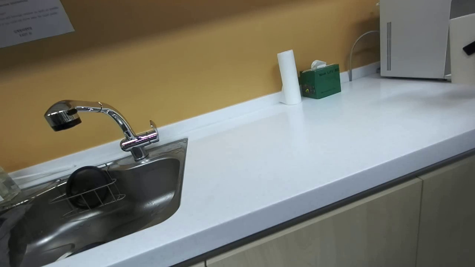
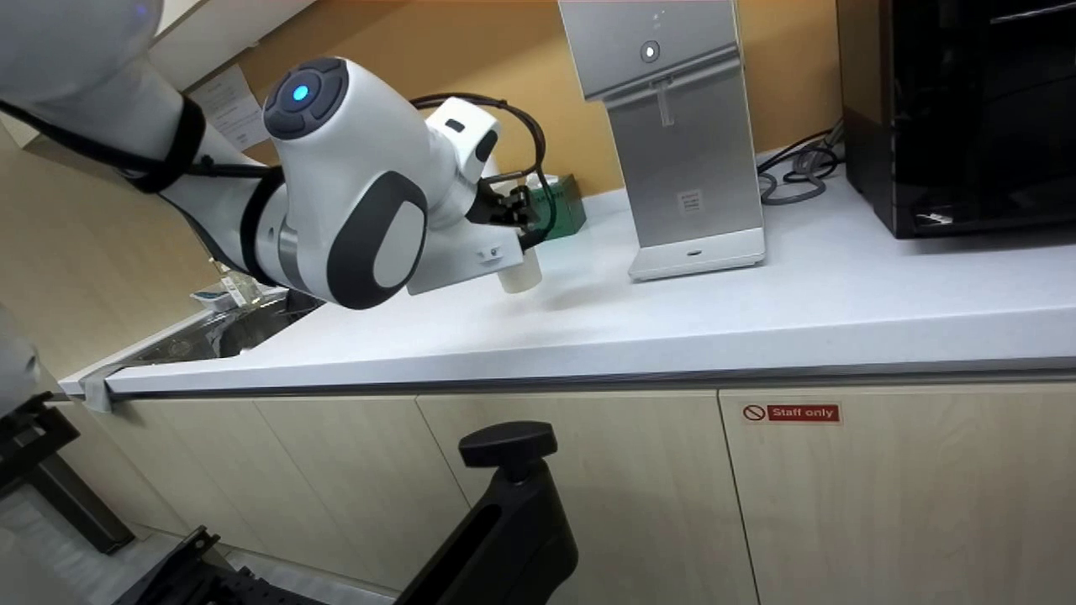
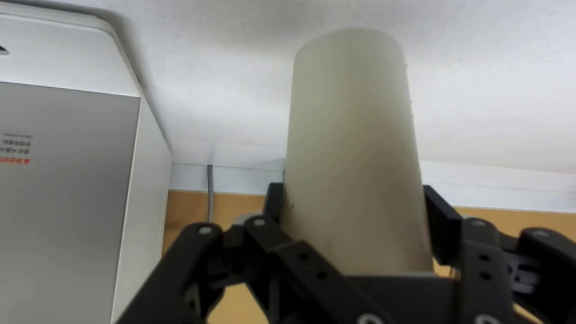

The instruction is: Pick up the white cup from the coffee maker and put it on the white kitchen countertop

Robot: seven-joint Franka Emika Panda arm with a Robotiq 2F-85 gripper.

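Observation:
The white cup (image 3: 353, 135) is off-white, plain and tall. My gripper (image 3: 355, 207) is shut on it, with a black finger against each side. In an exterior view the cup (image 2: 521, 273) shows below the gripper, partly hidden by the wrist; its shadow lies apart on the countertop, so it appears held above it. The cup (image 1: 460, 68) also shows cut off at the right edge of an exterior view. The coffee maker (image 2: 689, 176), with its silver front and white base, stands beside the cup; it also shows in the wrist view (image 3: 67, 189). The white kitchen countertop (image 1: 267, 167) lies below.
A white paper roll (image 1: 289, 78) and a green tissue box (image 1: 323, 81) stand by the wall. A steel sink (image 1: 156, 185) with a faucet (image 1: 115, 115) is at the far end. A black appliance (image 2: 975, 118) and cables (image 2: 803, 168) are beyond the coffee maker.

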